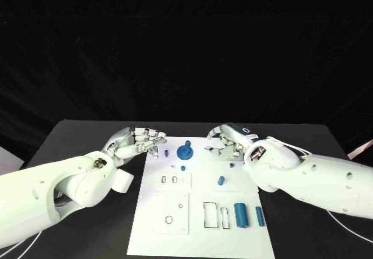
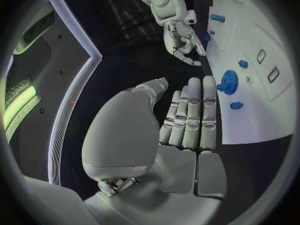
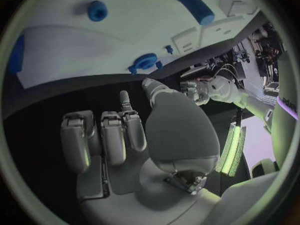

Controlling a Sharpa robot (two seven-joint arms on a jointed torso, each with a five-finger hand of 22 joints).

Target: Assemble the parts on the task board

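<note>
The white task board [image 1: 156, 237] lies in the middle of the black table. A blue gear [image 1: 185, 152] stands near its far edge, with a small blue peg [image 1: 166, 153] to its left. A blue oval piece [image 1: 221, 181] lies mid-board, and two blue cylinders [image 1: 241, 215] lie at the near right. My left hand [image 1: 142, 141] hovers at the board's far left corner, fingers stretched out and holding nothing. My right hand [image 1: 225, 140] hovers at the far right corner, curled and also holding nothing. The left wrist view shows the gear [image 2: 228, 81] beyond my outstretched fingers [image 2: 189, 116]. The right wrist view shows the gear [image 3: 145, 62] and a cylinder [image 3: 195, 5].
Rectangular slots [image 1: 209, 214] and an oval hole [image 1: 168, 219] sit in the board's near half. Black table [image 1: 77, 135] surrounds the board on all sides. My forearms reach in from the board's left and right sides.
</note>
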